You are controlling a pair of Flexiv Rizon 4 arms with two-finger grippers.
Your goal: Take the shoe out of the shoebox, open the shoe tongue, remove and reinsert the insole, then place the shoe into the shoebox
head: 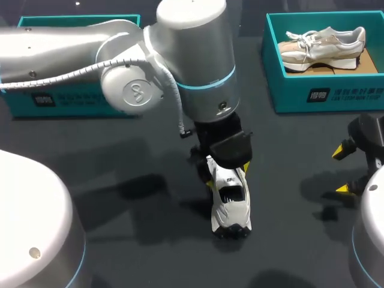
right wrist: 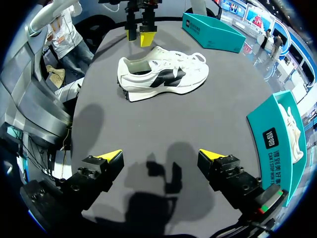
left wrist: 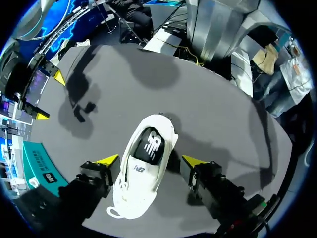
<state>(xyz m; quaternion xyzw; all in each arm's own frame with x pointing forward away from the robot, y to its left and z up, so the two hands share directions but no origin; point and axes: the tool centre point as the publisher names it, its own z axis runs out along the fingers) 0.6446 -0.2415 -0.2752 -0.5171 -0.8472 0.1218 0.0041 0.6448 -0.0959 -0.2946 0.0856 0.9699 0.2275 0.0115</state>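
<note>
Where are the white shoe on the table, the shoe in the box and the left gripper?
white shoe (right wrist: 163, 74): right wrist view, on its side panel.
shoe in the box (head: 324, 43): head view, on its side panel.
left gripper (left wrist: 151, 160): left wrist view, midway between its yellow tips.

Between the yellow tips of the left gripper (left wrist: 151, 160): white shoe (head: 231, 201), black side patch, dark inside. The right gripper (right wrist: 161, 154) has yellow tips, black body. Dark grey table (head: 132, 198). Beside the right gripper a teal shoebox (head: 324, 90), cream-beige second shoe (head: 324, 45).

Left gripper (left wrist: 151, 160) straddling shoe (head: 231, 201) mid-table, bare tabletop (head: 294, 180) across to right gripper (right wrist: 159, 156) — shoebox (head: 324, 99) walls behind
</note>
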